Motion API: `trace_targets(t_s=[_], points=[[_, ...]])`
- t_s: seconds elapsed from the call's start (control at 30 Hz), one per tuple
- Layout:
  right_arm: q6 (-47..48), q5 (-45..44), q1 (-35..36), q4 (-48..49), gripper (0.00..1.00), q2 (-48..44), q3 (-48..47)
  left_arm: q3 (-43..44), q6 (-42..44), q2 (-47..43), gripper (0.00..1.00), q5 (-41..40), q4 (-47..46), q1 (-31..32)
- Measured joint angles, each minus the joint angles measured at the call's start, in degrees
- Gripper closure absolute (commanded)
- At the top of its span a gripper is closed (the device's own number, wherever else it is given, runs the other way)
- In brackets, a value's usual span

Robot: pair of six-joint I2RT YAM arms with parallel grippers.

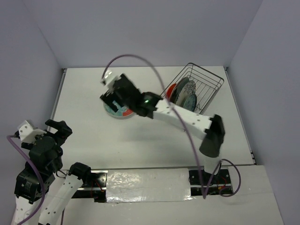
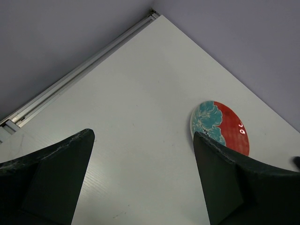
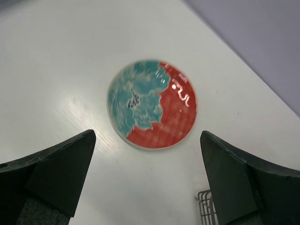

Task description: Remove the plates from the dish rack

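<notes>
Red-and-teal plate [image 3: 151, 104] lies flat beneath the spread right end effector [image 3: 146, 136].

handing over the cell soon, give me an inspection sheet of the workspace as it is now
surface: white table, no spills seen
job's things: floral plate flat on the table; other plates standing in the dish rack, far right
clutter: nothing seen
tools: left tool open and empty; right tool open above the floral plate
cables: purple cable loops above the table
surroundings: plain grey walls
</notes>
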State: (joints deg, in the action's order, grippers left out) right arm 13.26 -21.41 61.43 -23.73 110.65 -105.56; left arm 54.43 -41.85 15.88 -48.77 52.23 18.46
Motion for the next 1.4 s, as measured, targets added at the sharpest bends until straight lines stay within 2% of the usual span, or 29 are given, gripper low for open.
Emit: trace_targets(t_s=[0.1,0.27,0.33,0.57,0.77,1.07,1.4], points=[[-12.3,2.1,-5.8,-1.7,0.03,-11.3,0.0,-0.2,0.7,0.0,0.0,0.4,-0.5,0.0],[-29.8,-1.7,-25.4,-4.2,0.27,-27.2,4.9,-0.4,2.4,3.1,0.0,2.4,-1.9,0.0],[-34.5,-4.5,-30.5,-5.7,0.29,-32.0,10.0,-0.5,3.0,5.9,0.01,3.7,-2.6,0.0],[-43.8,-3.5,-37.8,-8.1,0.36,-35.4,22.9,-1.3,6.3,15.2,0.0,8.8,-5.1,0.0],[-48.9,-1.5,-40.9,-8.3,0.38,-34.6,26.7,-1.3,7.6,19.5,0.01,11.2,-6.1,0.0],[-52.9,0.7,-42.1,-6.6,0.41,-29.9,27.4,-1.3,8.6,15.9,0.0,11.6,-6.4,0.0],[-54.8,0.9,-42.1,-5.4,0.48,-26.6,29.8,-1.3,8.6,15.8,0.01,11.6,-6.4,0.0]])
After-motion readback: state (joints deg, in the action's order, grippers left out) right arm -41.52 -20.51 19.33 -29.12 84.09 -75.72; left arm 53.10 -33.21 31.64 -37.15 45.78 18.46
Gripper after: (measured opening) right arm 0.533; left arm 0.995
